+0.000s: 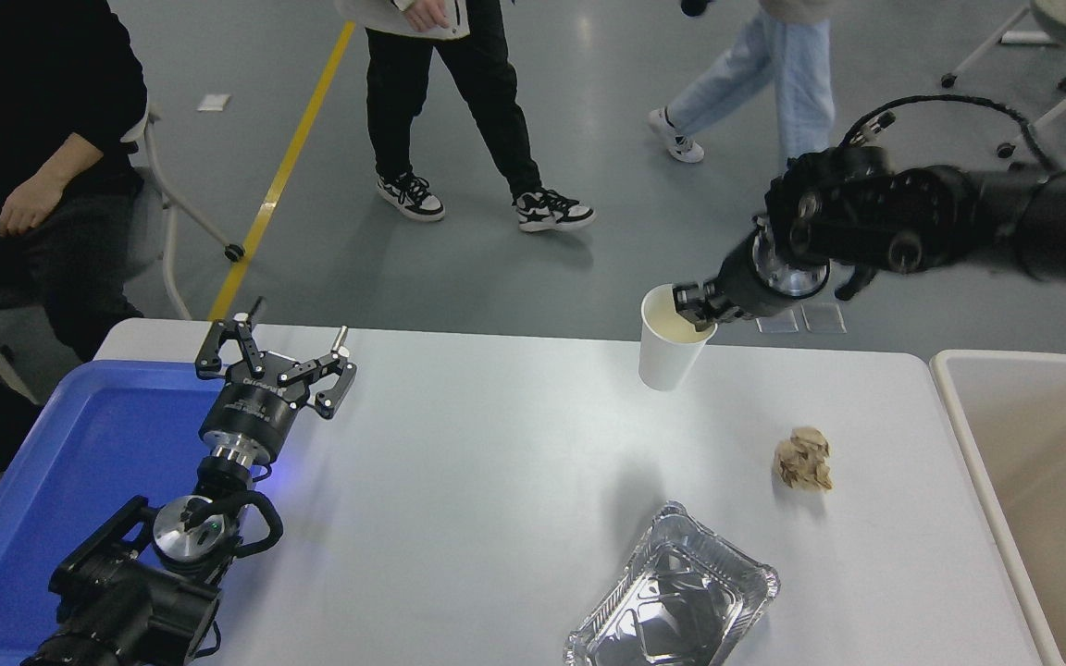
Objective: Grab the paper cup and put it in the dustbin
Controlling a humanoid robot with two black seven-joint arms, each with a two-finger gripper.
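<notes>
The white paper cup [667,344] hangs upright in the air above the table's far edge, its cream inside showing. My right gripper [695,308] is shut on the cup's right rim, one finger inside and one outside. The right arm comes in from the right edge, raised well above the table. The beige dustbin [959,407] stands at the table's right side; only its left rim and part of its inside show. My left gripper [274,356] is open and parked at the lower left, over the edge of the blue tray.
A crumpled brown paper ball [803,459] lies right of centre on the white table [496,481]. A foil tray [676,597] sits at the front. A blue tray [80,462] fills the left. A person sits at the far left; two people walk behind the table.
</notes>
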